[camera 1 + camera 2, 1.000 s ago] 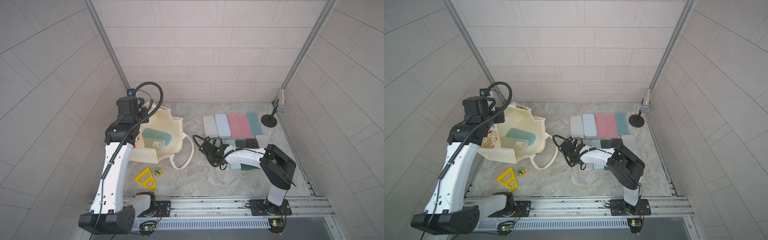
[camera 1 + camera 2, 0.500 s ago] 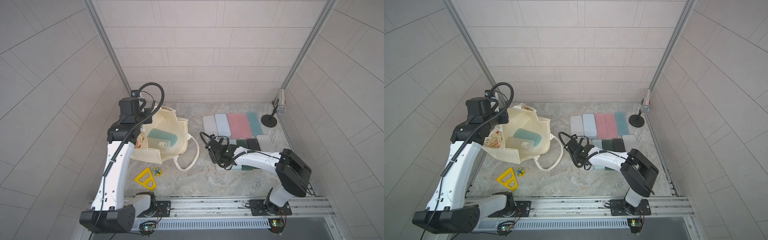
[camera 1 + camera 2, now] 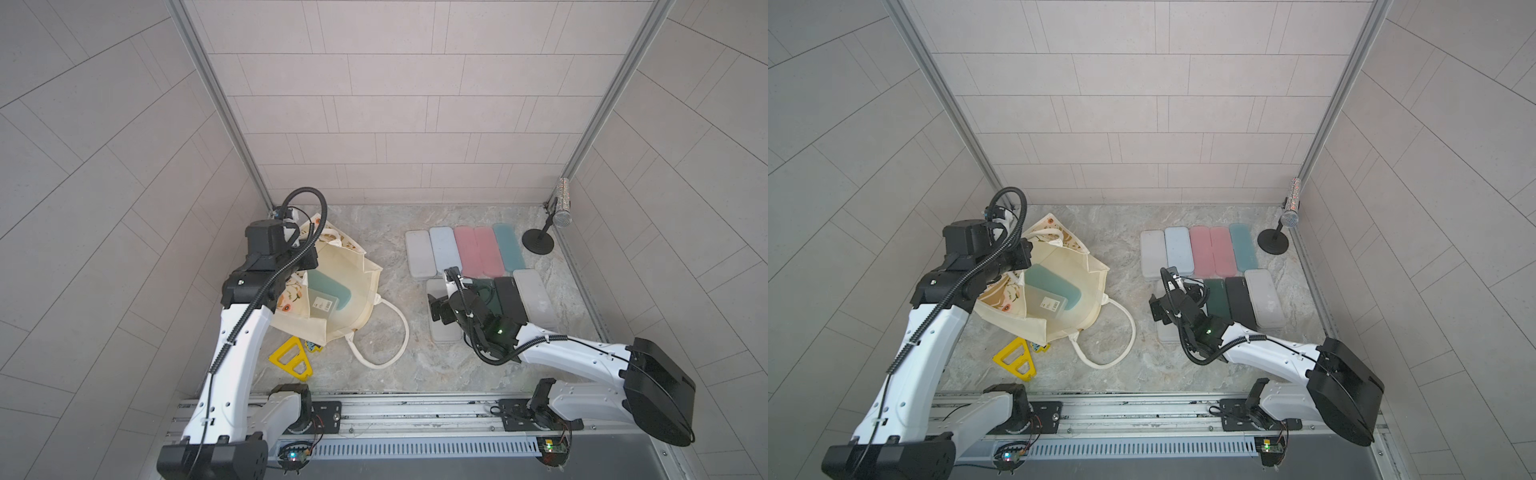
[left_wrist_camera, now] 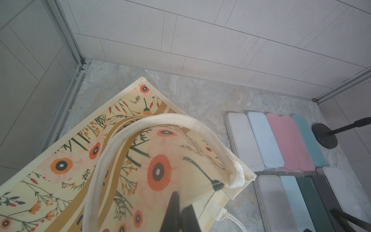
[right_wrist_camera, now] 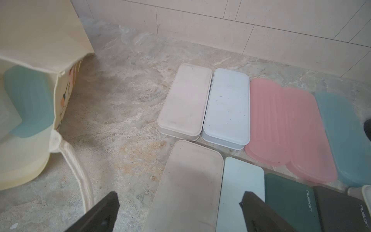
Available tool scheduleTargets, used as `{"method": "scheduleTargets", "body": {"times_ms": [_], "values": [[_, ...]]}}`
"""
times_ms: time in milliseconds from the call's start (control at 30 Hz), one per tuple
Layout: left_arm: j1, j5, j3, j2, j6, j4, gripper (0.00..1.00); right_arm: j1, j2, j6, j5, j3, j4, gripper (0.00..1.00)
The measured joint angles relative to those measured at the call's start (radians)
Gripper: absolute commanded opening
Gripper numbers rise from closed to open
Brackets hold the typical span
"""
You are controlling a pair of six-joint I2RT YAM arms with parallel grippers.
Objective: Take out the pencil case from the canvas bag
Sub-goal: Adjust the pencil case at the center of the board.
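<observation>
Pencil case [image 3: 332, 286] inside canvas bag [image 3: 365, 291]; left tool [image 4: 180, 209] clamps bag rim; right tool [image 5: 179, 193] wide open, well apart; next: reach in.

pencil case [image 3: 332, 286] half covered, canvas bag [image 4: 66, 180] cropped

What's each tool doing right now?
Left tool: closed on the canvas bag.
Right tool: open, holding nothing.

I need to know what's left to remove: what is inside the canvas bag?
Inside the canvas bag lies a teal pencil case, one end covered by a pale item with a barcode label. Anything beneath them is hidden.
</observation>
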Motion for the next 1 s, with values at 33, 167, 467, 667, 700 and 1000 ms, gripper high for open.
{"method": "scheduleTargets", "body": {"times_ms": [33, 167, 467, 667, 700, 1000], "values": [[0.0, 0.01, -0.014, -0.018, -0.002, -0.002, 0.0, -0.001, 0.001, -0.004, -0.004, -0.008, 0.02, 1.0], [0.0, 0.051, -0.054, -0.055, -0.014, 0.002, 0.0, -0.005, 0.008, -0.014, -0.062, -0.018, 0.095, 0.96], [-0.007, 0.188, -0.121, -0.044, -0.035, 0.07, 0.0, 0.092, 0.039, -0.1, -0.292, -0.024, 0.246, 0.87], [-0.042, 0.253, -0.124, -0.044, -0.019, 0.09, 0.0, 0.232, 0.116, -0.2, -0.332, 0.06, 0.251, 0.83], [-0.048, 0.261, -0.124, -0.046, -0.016, 0.09, 0.0, 0.249, 0.134, -0.215, -0.338, 0.079, 0.25, 0.82], [-0.066, 0.28, -0.137, -0.059, -0.008, 0.091, 0.0, 0.291, 0.366, -0.288, -0.363, 0.224, 0.246, 0.78]]}}
